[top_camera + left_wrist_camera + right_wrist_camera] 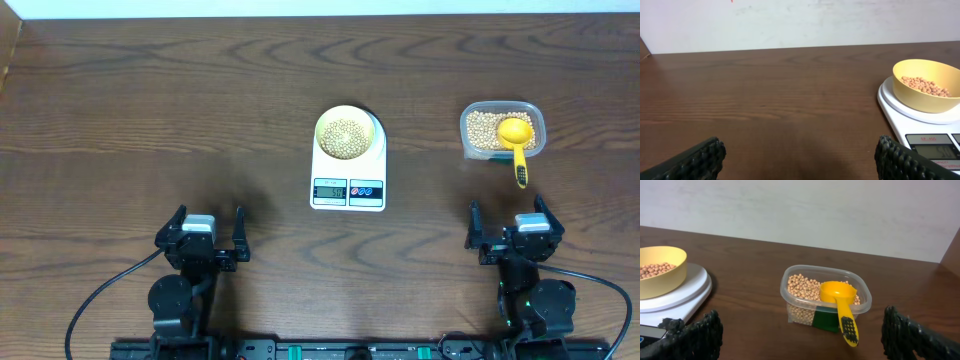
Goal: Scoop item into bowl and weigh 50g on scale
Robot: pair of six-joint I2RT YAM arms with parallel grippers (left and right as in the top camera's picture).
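1. Yellow-green bowl of beans sits on the scale, ahead and to the right of the left gripper, whose fingers are spread and empty.
2. Clear container with more beans and a yellow scoop lies just ahead of the right gripper, likewise spread and empty.

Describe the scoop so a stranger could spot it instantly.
On the dark wooden table, look right of the white scale to the clear container of beans. The scoop rests in it, handle over the near rim: bright yellow, the only thing with a handle.

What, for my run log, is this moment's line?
bowl: on scale, holding beans | scoop: in container | jaws: both open, empty
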